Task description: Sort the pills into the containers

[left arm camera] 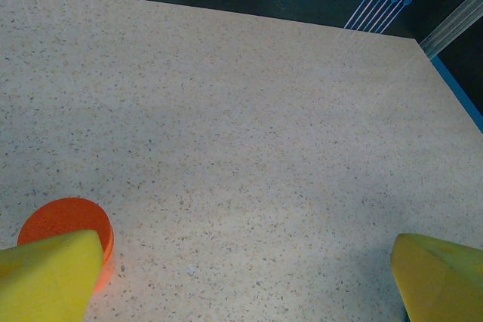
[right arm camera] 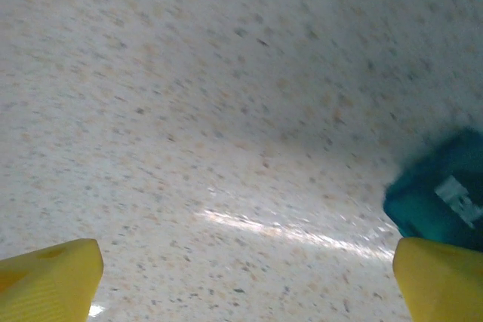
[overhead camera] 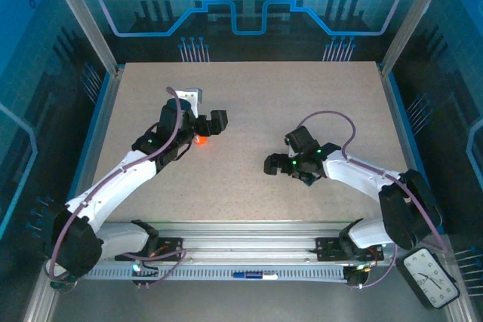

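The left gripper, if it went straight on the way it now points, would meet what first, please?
Most likely the bare tabletop: the left gripper stands open with nothing between its fingers. The orange bottle sits beside one fingertip, outside that line, though depth is unclear.

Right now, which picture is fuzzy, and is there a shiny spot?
Right wrist view: fuzzy, the teal pill box smeared, a bright glare streak on the table. Left wrist view: sharp, the orange bottle crisp, a soft shadow across the table. Top external view: clear, blue-tinted.
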{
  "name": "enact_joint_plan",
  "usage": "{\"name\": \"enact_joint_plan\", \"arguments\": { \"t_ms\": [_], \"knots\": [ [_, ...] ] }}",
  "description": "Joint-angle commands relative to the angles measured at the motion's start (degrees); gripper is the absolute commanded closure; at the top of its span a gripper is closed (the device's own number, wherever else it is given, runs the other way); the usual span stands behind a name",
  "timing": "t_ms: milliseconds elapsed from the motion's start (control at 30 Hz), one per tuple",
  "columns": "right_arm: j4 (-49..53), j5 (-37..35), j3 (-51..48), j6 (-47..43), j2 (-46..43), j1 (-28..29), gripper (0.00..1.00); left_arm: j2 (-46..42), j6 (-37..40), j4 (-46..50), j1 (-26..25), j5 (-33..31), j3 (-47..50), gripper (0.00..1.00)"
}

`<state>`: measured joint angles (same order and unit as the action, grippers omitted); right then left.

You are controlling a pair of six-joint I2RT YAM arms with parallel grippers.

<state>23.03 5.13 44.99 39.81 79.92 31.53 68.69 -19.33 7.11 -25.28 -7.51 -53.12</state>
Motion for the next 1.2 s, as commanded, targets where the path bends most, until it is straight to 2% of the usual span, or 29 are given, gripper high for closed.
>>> {"name": "enact_joint_plan", "arguments": {
  "t_ms": [0, 167, 233, 300, 367, 533, 867, 1167],
  "knots": [
    [0.84, 1.11, 2.94, -4.92, -2.32, -0.34, 0.00, -0.33, 1.31, 0.59, -0.43, -1.11, -0.90, 0.01],
    [2.93, -9.84, 2.45, -6.97, -9.79, -0.48, 0.00, -0.24, 0.64, -0.33, -0.56, 0.21, -0.25, 0.01],
    [4.17, -11.83, 1.78, -8.74, -11.81, -1.37, 0.00, -0.05, 0.24, -1.22, -0.69, 0.94, 0.12, 0.01],
    [3.44, -8.10, -0.26, -10.45, -13.76, -4.36, 0.00, 0.32, -0.33, -1.79, -0.68, 1.65, 0.26, 0.01],
    [3.12, -5.74, -2.32, -10.55, -14.96, -7.19, 0.05, 0.99, -0.73, -1.93, -0.81, 2.02, 0.13, 0.01],
    [4.82, -5.63, -4.97, -9.93, -12.30, -11.37, 0.13, 2.80, -1.17, -1.59, -1.74, 2.31, -0.82, 0.01],
    [2.28, -6.75, -8.85, -8.88, -7.61, -11.93, 0.15, 4.00, -0.89, -0.99, -3.05, 2.06, -1.90, 0.01],
    [-0.06, -1.04, -11.85, -8.17, -7.20, -11.46, 0.18, 4.08, -1.07, -1.14, -3.41, 1.88, -1.90, 0.01]
  ]
}}
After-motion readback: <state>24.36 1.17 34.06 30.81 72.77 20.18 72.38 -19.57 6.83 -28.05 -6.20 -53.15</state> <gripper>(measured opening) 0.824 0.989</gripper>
